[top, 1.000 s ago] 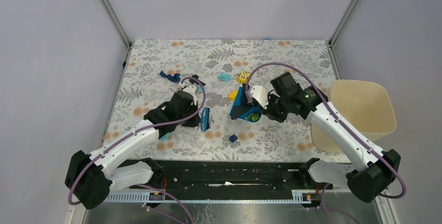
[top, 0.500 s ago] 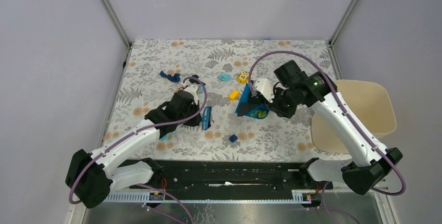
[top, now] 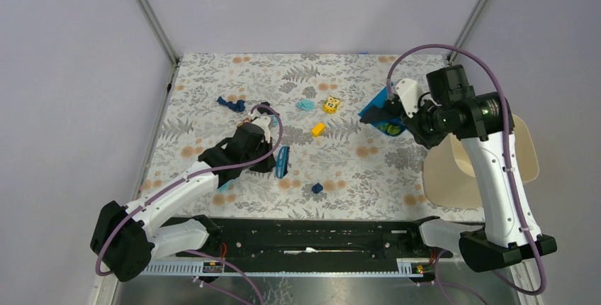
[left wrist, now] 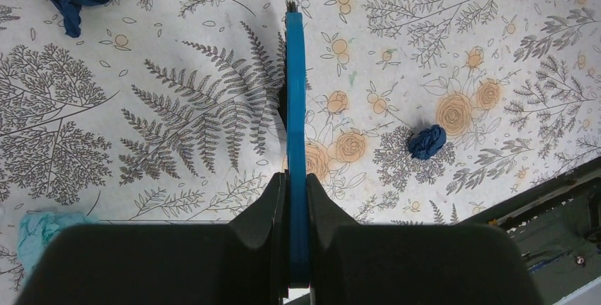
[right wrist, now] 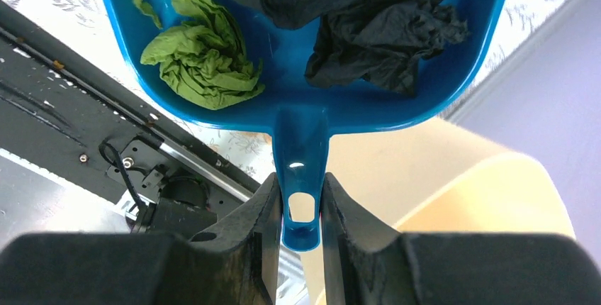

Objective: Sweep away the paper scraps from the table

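The right gripper (right wrist: 301, 206) is pinching the dustpan (right wrist: 289, 60) by its handle, holding it aloft over the table's (top: 212, 78) far right side near the bin (top: 441, 181). A green scrap (right wrist: 202, 53) and dark scraps (right wrist: 383, 28) are lying inside. The left gripper (left wrist: 295, 191) is clamping the brush (left wrist: 295, 92), with a blue scrap (left wrist: 427, 142) and a cyan scrap (left wrist: 42, 227) lying on the table nearby.

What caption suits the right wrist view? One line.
Right gripper grips blue dustpan handle; green wad and dark wad inside.

text: none legible | labels/brands: none legible | numbers/signs: none legible in any view
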`<move>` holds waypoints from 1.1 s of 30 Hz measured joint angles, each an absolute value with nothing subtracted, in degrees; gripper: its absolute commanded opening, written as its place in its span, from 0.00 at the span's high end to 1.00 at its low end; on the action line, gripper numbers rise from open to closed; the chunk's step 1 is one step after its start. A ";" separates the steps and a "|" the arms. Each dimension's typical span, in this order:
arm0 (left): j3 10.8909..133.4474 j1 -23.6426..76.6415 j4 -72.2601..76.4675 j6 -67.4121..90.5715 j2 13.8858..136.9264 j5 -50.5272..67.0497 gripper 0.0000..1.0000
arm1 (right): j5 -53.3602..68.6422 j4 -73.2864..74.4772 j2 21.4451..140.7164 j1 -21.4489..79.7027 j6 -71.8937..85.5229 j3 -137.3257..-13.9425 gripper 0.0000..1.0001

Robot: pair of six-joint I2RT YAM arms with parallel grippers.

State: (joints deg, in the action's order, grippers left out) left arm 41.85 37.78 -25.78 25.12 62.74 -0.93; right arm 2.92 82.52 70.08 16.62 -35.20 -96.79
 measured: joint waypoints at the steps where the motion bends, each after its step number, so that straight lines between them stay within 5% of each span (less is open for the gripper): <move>1: 41.85 37.74 -25.78 25.04 62.76 -0.62 1.00 | 1.93 82.89 69.76 15.66 -34.79 -96.92 1.00; 19: 41.85 37.71 -25.80 24.82 62.76 1.80 1.00 | -14.28 84.62 63.46 7.11 -27.14 -99.77 1.00; 33: 41.87 37.71 -25.82 24.58 62.76 3.51 1.00 | -15.90 83.92 65.84 -7.16 -29.36 -99.72 1.00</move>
